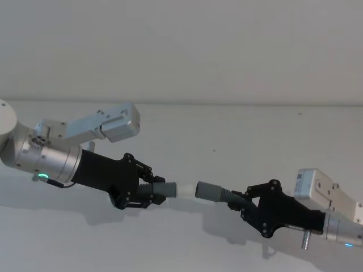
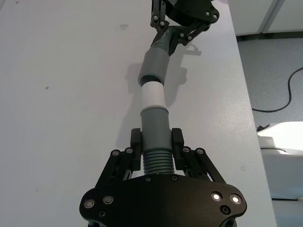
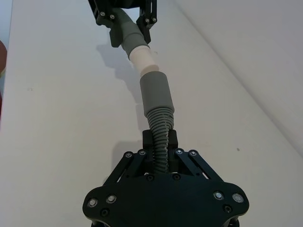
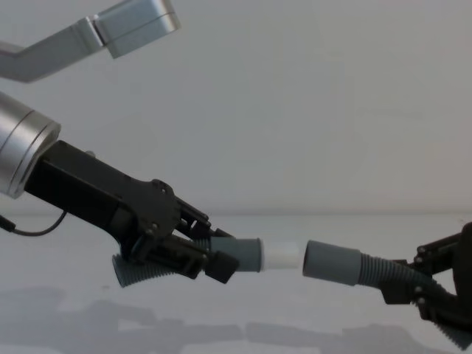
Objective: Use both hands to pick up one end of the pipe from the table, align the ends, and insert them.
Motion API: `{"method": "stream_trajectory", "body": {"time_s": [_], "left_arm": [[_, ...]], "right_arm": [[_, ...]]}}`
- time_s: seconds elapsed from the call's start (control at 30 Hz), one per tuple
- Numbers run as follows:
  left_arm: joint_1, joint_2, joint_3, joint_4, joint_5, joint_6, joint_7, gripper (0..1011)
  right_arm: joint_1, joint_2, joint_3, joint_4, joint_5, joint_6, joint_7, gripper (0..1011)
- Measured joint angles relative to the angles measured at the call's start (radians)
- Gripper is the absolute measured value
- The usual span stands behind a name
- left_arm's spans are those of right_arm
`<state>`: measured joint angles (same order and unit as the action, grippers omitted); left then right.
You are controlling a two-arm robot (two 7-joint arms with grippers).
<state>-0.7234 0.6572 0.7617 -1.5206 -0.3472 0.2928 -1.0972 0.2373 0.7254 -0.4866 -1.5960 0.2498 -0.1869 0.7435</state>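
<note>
Aligning step: pipe ends face to face, not yet inserted.

Left gripper (image 1: 154, 192) fingers clamp the left pipe piece (image 2: 156, 130) at its cuff. Right gripper (image 1: 235, 202) fingers grip the right pipe piece (image 3: 159, 125) on its corrugation. Both pieces are held above the counter (image 1: 227, 130). White spigot (image 4: 282, 255) sits just short of the grey cuff (image 4: 332, 262), slightly off-axis. Next move, I judge: straighten, then push in.

Your left pipe piece (image 1: 161, 190) and right pipe piece (image 1: 220, 194) hang above the table (image 1: 238, 127), corrugated grey, nearly in line, white spigot (image 1: 185, 190) just beside the facing grey cuff (image 1: 207, 191).
</note>
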Motion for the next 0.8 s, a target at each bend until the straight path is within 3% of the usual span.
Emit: {"method": "stream_trajectory", "body": {"time_s": [0.8], "left_arm": [[-0.005,0.002,0.005,0.004,0.0,-0.002,0.002,361]], "right_arm": [[0.003,0.004,-0.006,0.0,0.004,0.005,0.004,141]]}}
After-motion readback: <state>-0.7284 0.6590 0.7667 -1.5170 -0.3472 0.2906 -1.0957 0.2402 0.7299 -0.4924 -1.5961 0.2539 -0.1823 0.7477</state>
